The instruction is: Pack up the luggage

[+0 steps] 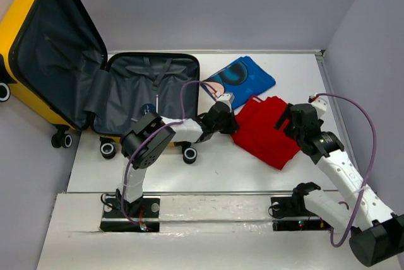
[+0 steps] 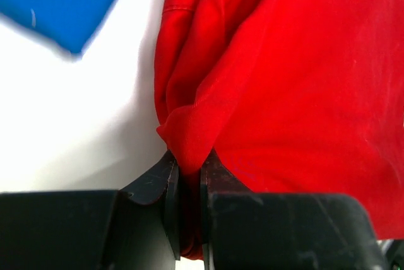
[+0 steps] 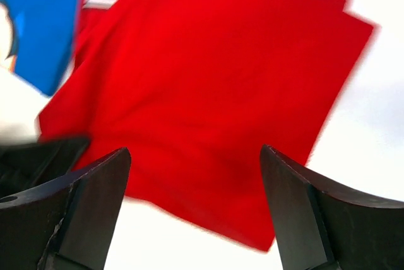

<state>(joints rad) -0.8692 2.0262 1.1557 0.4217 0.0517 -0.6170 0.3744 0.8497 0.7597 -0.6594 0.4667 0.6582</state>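
Luggage (image 1: pixel 145 90): yellow case lying open at the table's far-left corner, one half flat with grey lining showing, the other standing up past the left edge.
Red garment (image 1: pixel 268 132): lying folded right of centre, its far corner touching the blue garment (image 1: pixel 243 79).
Left gripper (image 2: pixel 189 178): jaws narrow, pinching the red garment's left edge.
Right gripper (image 3: pixel 196 163): jaws standing wide, hovering over the red garment, holding nothing.
White table (image 1: pixel 208 169): lying bare along the near edge.
Grey walls (image 1: pixel 252 5): closing in behind and at right.
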